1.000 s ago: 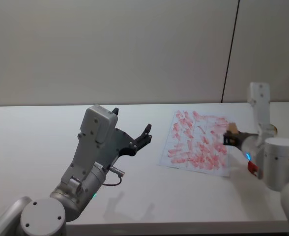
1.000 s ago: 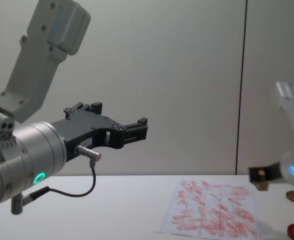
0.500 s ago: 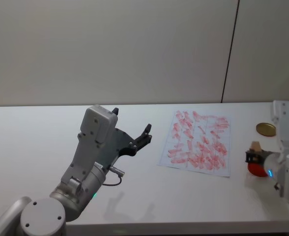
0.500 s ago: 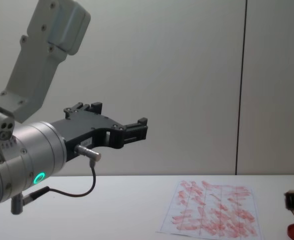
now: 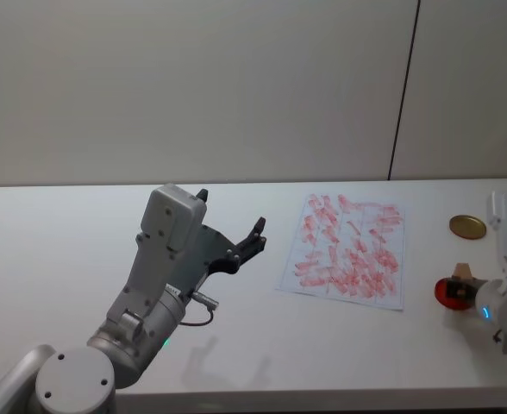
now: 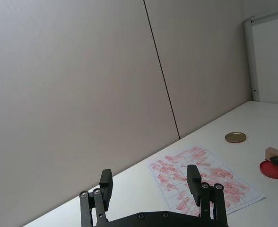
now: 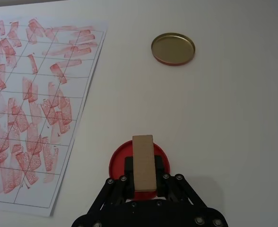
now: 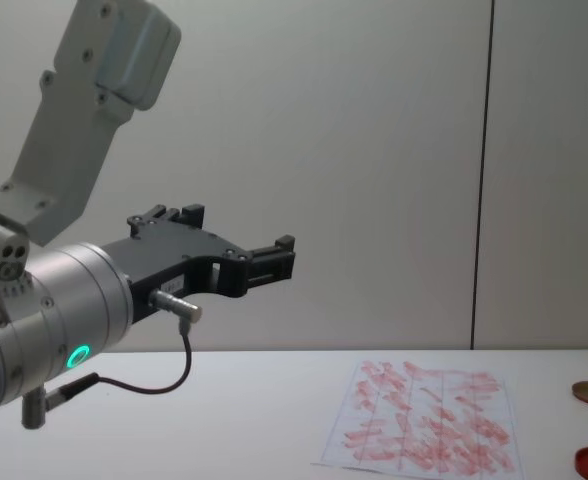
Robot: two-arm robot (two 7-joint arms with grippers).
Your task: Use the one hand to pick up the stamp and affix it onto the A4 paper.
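Tan stamp (image 7: pixel 143 162) (gripper-held) over red disc (image 7: pixel 116 163), beside red-smeared paper (image 7: pixel 39 99).

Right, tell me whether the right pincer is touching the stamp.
Touching. The right wrist view shows the right pincer shut on the stamp, its black fingers pressed against both long sides, above the red disc.

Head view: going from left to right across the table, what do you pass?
Left gripper → paper → red disc with the stamp over it, held by the right gripper.
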